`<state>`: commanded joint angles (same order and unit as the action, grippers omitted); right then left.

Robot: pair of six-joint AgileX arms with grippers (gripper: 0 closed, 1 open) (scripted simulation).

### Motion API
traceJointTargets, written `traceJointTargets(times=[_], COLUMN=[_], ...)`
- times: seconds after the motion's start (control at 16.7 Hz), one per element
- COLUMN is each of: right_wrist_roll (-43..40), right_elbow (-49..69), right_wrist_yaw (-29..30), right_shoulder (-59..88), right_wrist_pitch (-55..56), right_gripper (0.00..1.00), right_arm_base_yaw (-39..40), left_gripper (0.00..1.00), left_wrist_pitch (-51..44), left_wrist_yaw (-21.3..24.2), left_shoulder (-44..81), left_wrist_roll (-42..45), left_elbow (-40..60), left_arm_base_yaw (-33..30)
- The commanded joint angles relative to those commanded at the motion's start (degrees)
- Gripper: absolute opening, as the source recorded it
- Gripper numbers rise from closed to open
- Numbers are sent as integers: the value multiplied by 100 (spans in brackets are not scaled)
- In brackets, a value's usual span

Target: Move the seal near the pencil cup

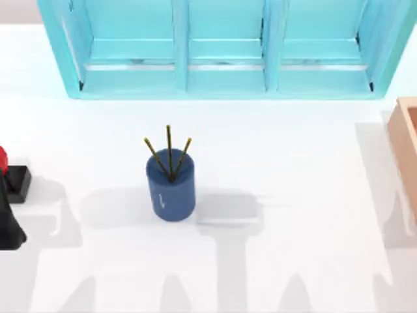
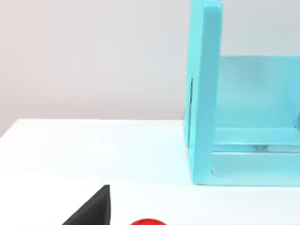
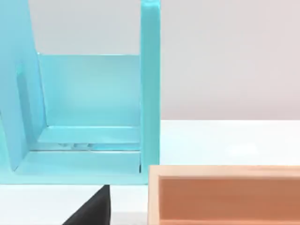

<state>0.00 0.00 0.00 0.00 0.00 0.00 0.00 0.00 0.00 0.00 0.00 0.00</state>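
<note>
Reaching at the table's left edge, left gripper [image 1: 8,225], finger state indiscernible, risked toppling the seal [image 1: 14,179] far from the pencil cup [image 1: 171,186].

Seal [image 1: 14,177] at table's left edge — pencil cup [image 1: 171,184] upright, centre.

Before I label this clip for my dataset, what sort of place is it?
Probably a rendered desk or office tabletop: a plain white table bearing a dark blue cylindrical pencil cup, a small black-based, red-knobbed seal at its left edge, and a turquoise shelf unit along the back.
</note>
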Motion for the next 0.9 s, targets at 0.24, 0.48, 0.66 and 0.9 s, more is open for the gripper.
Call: traceJointTargets(times=[0.24,0.48,0.66,0.9], right_wrist_roll=[0,0,0,0], right_elbow=[0,0,0,0], right_wrist_yaw=[0,0,0,0], right_shoulder=[0,0,0,0], right_wrist_pitch=[0,0,0,0], right_gripper=[100,100,100,100], right_arm_base_yaw=[0,0,0,0], left_gripper=[100,100,100,100], left_wrist_pitch=[-157,-1019,-2008,-3578], left_wrist_yaw=[-9,-21,-16,-4], left_shoulder=[174,1251,2679,5101], left_wrist_roll=[12,81,157,272], left_elbow=[175,1247,2532,4475], left_arm_base_yaw=[18,82,136,216])
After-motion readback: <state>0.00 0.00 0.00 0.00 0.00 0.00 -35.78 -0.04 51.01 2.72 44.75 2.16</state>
